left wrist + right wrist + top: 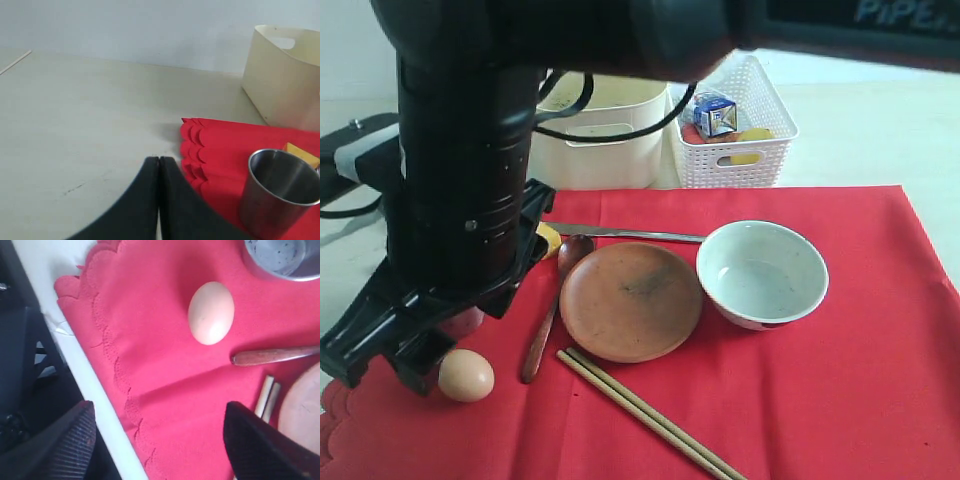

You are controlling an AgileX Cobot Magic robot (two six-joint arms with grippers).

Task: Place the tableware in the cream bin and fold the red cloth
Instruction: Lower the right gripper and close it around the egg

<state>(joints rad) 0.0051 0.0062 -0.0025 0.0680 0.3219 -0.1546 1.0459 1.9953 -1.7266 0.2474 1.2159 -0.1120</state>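
The red cloth [840,400] covers the table, scalloped edge at the left. On it lie a brown plate [631,302], a white bowl [762,273], a wooden spoon [548,320], a knife [630,235] and chopsticks [650,415]. A steel cup [280,192] stands upright near the scallops. The cream bin [600,140] sits behind the cloth. My right gripper [160,440] reaches across and hangs open above the cloth's scalloped edge, near the egg [211,312], holding nothing. My left gripper [159,160] is shut and empty over bare table beside the cloth [220,145].
A white lattice basket [735,130] beside the bin holds a milk carton [714,113] and a lemon [750,140]. A cheese wedge [302,154] lies behind the cup. The right arm's black body blocks much of the left side in the exterior view.
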